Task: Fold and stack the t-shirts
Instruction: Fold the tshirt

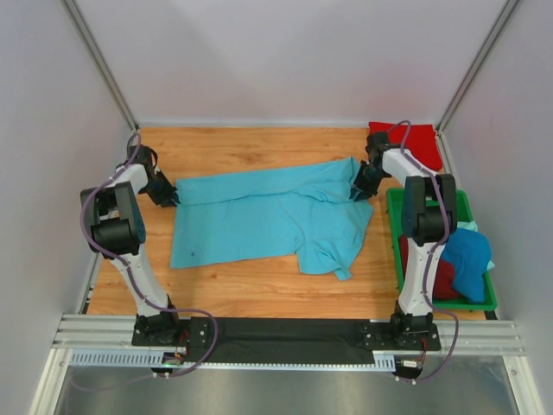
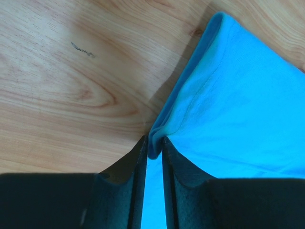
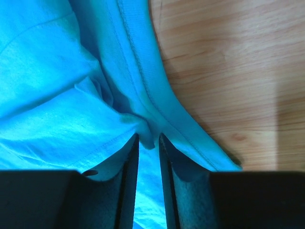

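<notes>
Green tray (image 1: 458, 304) at the right edge of the bench (image 1: 259, 285) holds a dark red t-shirt (image 1: 442, 281) and blue t-shirt (image 1: 467, 259); red t-shirt (image 1: 416, 143) in far-right corner. Turquoise t-shirt (image 1: 268, 216) lies mid-bench (left hand (image 2: 153, 145), right hand (image 3: 148, 139) each closing on an end).

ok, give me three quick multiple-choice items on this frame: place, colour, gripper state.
1. On the table, the bright red t-shirt lies at: A) the near left corner B) the far right corner C) dead centre.
2. The spread t-shirt is: A) turquoise B) yellow C) white.
3. The left gripper and right gripper are: A) both open B) both closing on the spread t-shirt C) both off the cloth.
Answers: 1 B, it lies beyond the green tray; 2 A, turquoise in every view; 3 B, each wrist view shows cloth between the fingers.
</notes>
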`<state>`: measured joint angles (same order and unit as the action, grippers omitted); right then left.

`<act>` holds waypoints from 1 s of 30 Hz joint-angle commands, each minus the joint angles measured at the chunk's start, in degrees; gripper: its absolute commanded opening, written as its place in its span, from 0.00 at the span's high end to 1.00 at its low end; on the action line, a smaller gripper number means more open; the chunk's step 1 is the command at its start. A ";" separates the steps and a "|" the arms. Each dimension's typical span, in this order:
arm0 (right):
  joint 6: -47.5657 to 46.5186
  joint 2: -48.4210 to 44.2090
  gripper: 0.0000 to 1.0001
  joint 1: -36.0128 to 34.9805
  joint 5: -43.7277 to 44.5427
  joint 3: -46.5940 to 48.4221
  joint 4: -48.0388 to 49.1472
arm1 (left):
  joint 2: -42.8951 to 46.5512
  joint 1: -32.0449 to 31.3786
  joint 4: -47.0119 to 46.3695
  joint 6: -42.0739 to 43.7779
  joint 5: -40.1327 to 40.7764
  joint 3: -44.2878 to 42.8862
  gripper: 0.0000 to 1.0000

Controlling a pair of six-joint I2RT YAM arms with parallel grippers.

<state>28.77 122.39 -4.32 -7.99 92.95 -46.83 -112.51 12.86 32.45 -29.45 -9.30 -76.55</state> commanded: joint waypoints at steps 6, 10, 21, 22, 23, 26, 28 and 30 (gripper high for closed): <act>-0.39 2.68 0.79 -0.25 0.96 3.99 0.07 | 2.56 0.41 1.39 0.89 0.86 -0.96 0.76; -0.65 2.77 0.89 -0.34 1.22 5.05 -0.54 | 2.03 0.32 1.92 0.89 0.69 -1.75 0.86; -1.44 0.22 0.80 -0.25 1.57 6.46 -2.30 | 1.94 0.32 2.80 0.80 0.95 -2.99 1.00; -1.53 0.57 0.79 -0.34 1.40 6.46 -2.22 | 2.03 0.32 2.80 0.80 0.86 -2.99 1.00; -1.44 1.01 0.79 -0.25 1.05 6.81 -2.30 | 1.77 0.32 2.88 0.80 0.86 -2.99 1.00; -1.53 1.54 0.82 -0.25 0.78 6.99 -1.87 | 1.85 0.32 2.97 0.89 0.86 -2.99 0.94; -1.62 1.89 0.87 -0.34 0.78 7.42 -2.04 | 1.85 0.32 2.97 0.89 0.86 -2.90 0.89; -1.62 2.68 0.92 -0.25 0.52 8.21 -2.30 | 1.94 0.32 3.06 1.06 0.86 -2.99 0.89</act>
<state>27.68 124.53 -4.34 -7.42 98.21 -49.12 -112.51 12.86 34.98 -29.06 -8.67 -77.97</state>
